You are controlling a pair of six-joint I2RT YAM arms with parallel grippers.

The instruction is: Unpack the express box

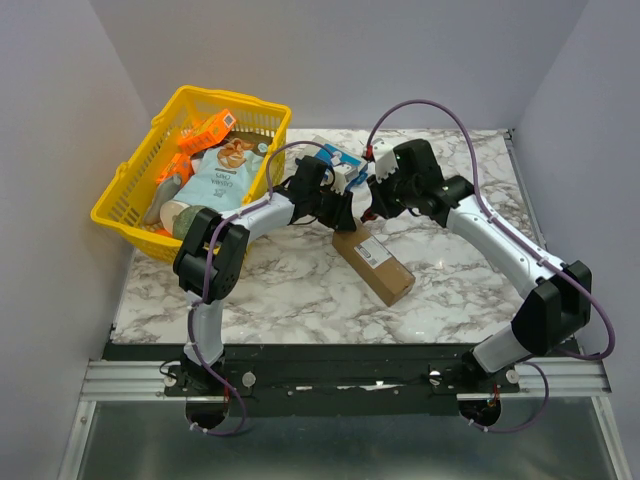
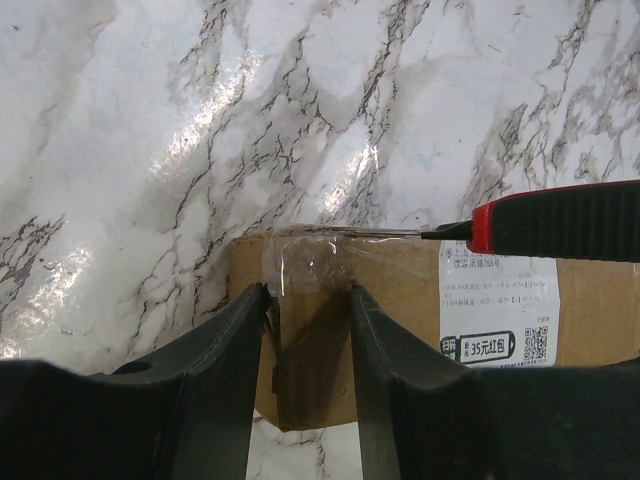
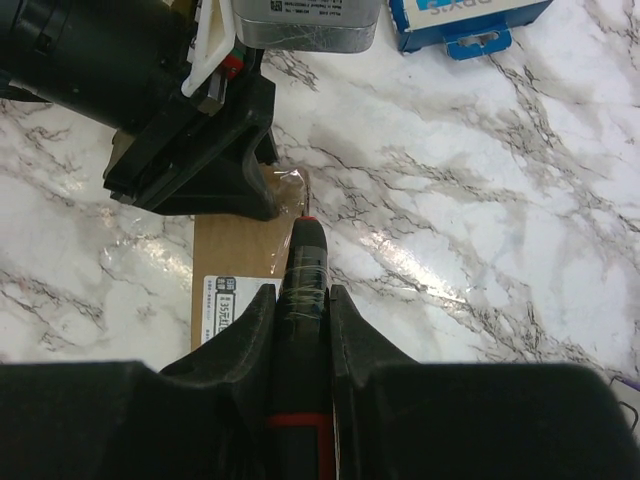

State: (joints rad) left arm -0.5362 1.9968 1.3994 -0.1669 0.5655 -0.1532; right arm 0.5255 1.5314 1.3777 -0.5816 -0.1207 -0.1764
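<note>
The express box [image 1: 377, 260], long brown cardboard with a white label, lies at the table's middle. In the left wrist view the express box [image 2: 400, 300] has clear tape over its end. My left gripper [image 2: 308, 295] stands over that end, its fingers [image 2: 235, 345] apart, holding it between them. My right gripper [image 3: 302, 295] is shut on a black-and-red cutter [image 3: 305, 260]. The cutter's handle [image 2: 560, 220] comes in from the right, and its thin blade [image 2: 385, 232] lies along the box's taped far edge. Both grippers, left [image 1: 343, 212] and right [image 1: 372, 205], meet at the box's far end.
A yellow basket [image 1: 130, 205] with packets and orange items stands at the back left. A small blue-and-white box [image 1: 340, 160] lies just behind the grippers, also visible as the blue-and-white box [image 3: 470, 20]. Grey walls close both sides.
</note>
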